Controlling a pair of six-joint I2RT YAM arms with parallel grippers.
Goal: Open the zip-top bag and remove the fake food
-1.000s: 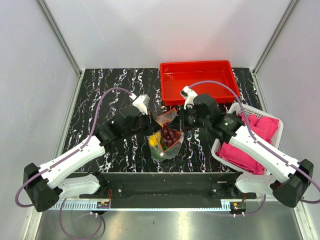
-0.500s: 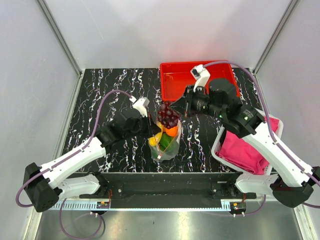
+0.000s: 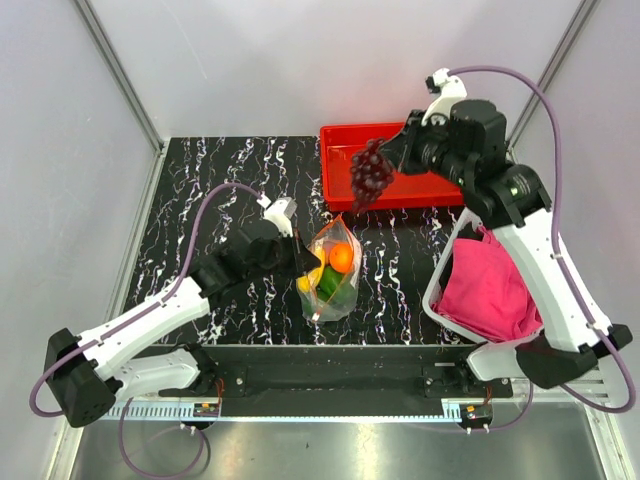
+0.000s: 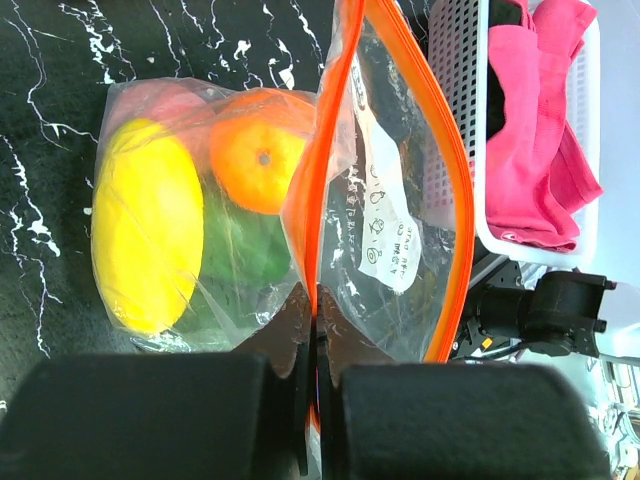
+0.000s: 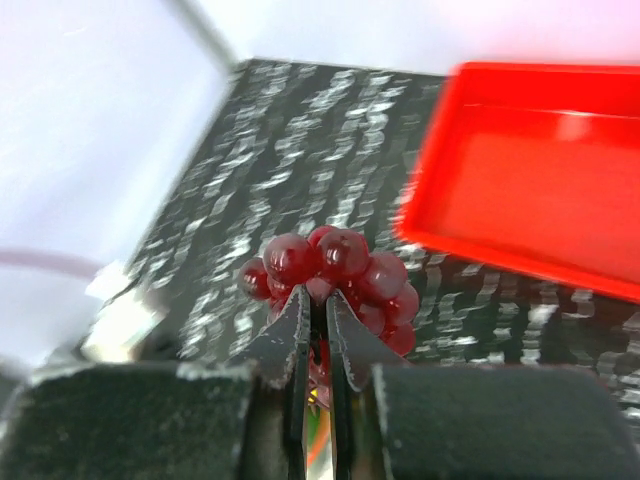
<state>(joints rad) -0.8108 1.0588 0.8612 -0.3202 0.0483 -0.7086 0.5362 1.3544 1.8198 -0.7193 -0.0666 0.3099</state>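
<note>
We find the left pincer point(image 4: 318, 335) clamped on the zip edge of the bag point(image 4: 400, 190). An orange ball point(image 4: 258, 160), yellow fruit point(image 4: 145, 225) and green pepper point(image 4: 240, 250) lie inside the bag, just ahead of it. The right pincer point(image 5: 318, 305) grips the grape bunch point(image 5: 335, 265) in the air, with the red tray point(image 5: 540, 190) ahead to its right.

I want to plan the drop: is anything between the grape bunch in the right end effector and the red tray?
Nothing visible does. The right end effector holds the grape bunch in the air by the left edge of the red tray, well away from the zip-top bag. No object shows between bunch and tray.
</note>
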